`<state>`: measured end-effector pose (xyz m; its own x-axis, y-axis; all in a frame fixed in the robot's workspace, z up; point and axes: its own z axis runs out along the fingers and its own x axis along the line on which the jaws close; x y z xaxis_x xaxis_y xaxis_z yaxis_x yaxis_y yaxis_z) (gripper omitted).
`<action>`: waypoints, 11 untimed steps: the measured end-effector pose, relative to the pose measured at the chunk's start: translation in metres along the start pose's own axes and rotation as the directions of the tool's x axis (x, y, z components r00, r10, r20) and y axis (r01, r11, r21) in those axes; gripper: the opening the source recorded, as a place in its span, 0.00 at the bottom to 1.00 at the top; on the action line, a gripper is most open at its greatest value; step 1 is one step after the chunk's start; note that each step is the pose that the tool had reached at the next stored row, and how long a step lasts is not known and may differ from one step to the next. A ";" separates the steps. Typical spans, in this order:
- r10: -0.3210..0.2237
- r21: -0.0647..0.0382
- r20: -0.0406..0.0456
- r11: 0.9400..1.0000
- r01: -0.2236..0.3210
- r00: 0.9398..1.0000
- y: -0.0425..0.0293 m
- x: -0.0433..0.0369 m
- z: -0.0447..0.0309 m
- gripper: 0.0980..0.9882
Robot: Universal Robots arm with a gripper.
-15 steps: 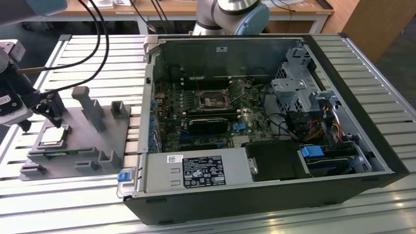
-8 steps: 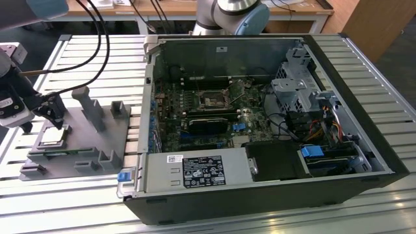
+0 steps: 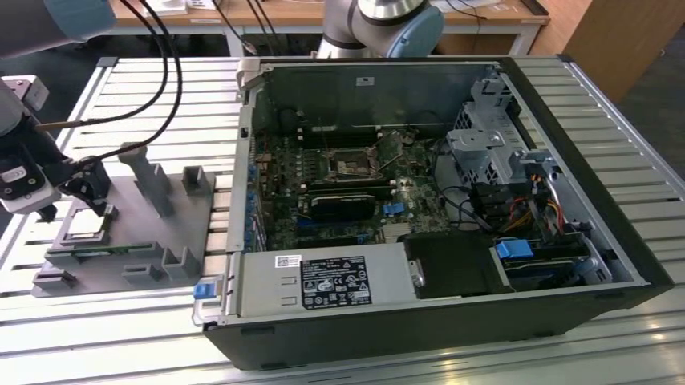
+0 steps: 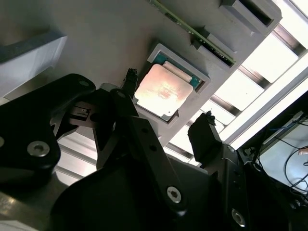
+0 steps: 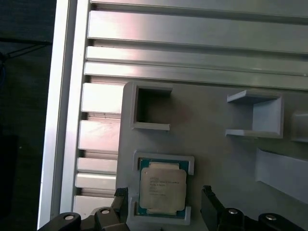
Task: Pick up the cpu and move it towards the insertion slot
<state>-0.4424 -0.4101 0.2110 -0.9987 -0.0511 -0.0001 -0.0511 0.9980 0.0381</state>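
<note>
The black two-finger pincer (image 4: 168,98) is wide open and holds nothing. One finger stands on each side of the small flat square cpu with the silvery top (image 5: 162,186). The cpu lies in its pocket on the grey plastic tray (image 5: 216,159), not lifted yet. The square shiny insertion slot (image 3: 351,164) sits well apart, inside the black computer case (image 3: 428,321).

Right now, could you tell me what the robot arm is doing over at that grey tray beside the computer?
The gripper hovers open over the cpu, a finger on either side, not yet gripping it. The cpu lies in its pocket on the grey tray, outside the open computer case. The insertion slot is inside the case, on the motherboard, well apart from the gripper.
</note>
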 end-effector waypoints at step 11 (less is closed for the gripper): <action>-0.001 0.000 0.004 1.000 0.001 1.000 -0.0011 0.0000 0.0102 0.68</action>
<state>-0.4424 -0.4108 0.2007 -0.9986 -0.0519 -0.0045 -0.0521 0.9979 0.0377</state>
